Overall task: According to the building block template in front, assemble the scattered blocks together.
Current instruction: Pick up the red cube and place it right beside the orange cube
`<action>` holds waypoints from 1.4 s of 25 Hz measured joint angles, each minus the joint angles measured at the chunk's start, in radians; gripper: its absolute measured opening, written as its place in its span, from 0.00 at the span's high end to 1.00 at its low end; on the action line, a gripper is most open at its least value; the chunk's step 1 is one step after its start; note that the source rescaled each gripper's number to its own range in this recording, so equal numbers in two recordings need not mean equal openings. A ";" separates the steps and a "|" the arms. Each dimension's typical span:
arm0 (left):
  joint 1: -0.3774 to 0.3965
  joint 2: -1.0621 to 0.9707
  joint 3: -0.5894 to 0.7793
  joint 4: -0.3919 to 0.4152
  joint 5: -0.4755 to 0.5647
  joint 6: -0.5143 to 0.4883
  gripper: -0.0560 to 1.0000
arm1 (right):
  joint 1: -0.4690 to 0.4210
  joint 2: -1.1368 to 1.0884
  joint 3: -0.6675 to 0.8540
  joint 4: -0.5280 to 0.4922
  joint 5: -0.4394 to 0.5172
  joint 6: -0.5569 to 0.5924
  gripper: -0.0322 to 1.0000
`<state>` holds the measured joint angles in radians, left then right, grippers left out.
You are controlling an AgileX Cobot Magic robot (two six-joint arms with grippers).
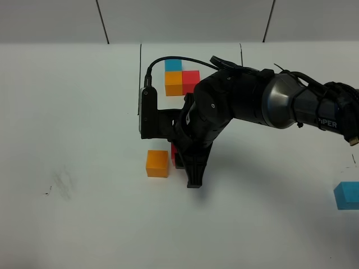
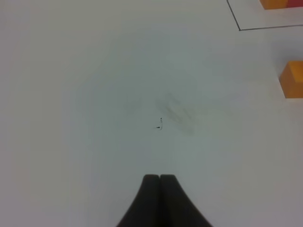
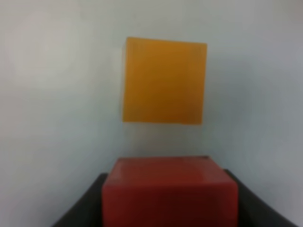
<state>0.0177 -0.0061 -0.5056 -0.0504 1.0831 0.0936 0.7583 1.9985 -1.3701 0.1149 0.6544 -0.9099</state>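
The building block template (image 1: 140, 67) is a black-lined frame at the back holding joined blue (image 1: 173, 65), orange (image 1: 173, 83) and red (image 1: 191, 81) cubes. My right gripper (image 1: 184, 165) reaches across the middle and is shut on the scattered red cube (image 1: 174, 152), which also shows in the right wrist view (image 3: 169, 191). The scattered orange cube (image 1: 157, 163) sits just left of it with a small gap, and shows in the right wrist view (image 3: 164, 80). The light blue cube (image 1: 347, 195) lies at the far right. My left gripper (image 2: 159, 178) is shut and empty over bare table.
The white table (image 1: 73, 140) has faint smudges at its left (image 1: 60, 185). In the left wrist view the scattered orange cube (image 2: 291, 79) and a corner of the template frame (image 2: 239, 28) show at the edge. The right arm's bulk (image 1: 252, 101) covers part of the template area.
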 joint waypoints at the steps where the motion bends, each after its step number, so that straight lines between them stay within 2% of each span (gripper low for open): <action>1: 0.000 0.000 0.000 0.000 0.000 0.000 0.95 | -0.001 0.000 0.000 0.008 -0.002 -0.002 0.55; 17: 0.000 0.000 0.000 0.000 0.000 0.000 0.95 | -0.003 0.020 -0.002 0.063 -0.023 -0.044 0.55; 26: 0.000 0.000 0.000 0.001 0.000 0.000 0.95 | -0.003 0.058 -0.078 0.092 0.030 -0.062 0.55; 35: 0.000 0.000 0.000 0.001 0.000 0.000 0.95 | -0.005 0.070 -0.081 0.089 0.056 -0.060 0.55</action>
<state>0.0177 -0.0061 -0.5056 -0.0496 1.0831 0.0936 0.7536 2.0686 -1.4511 0.2038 0.7099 -0.9695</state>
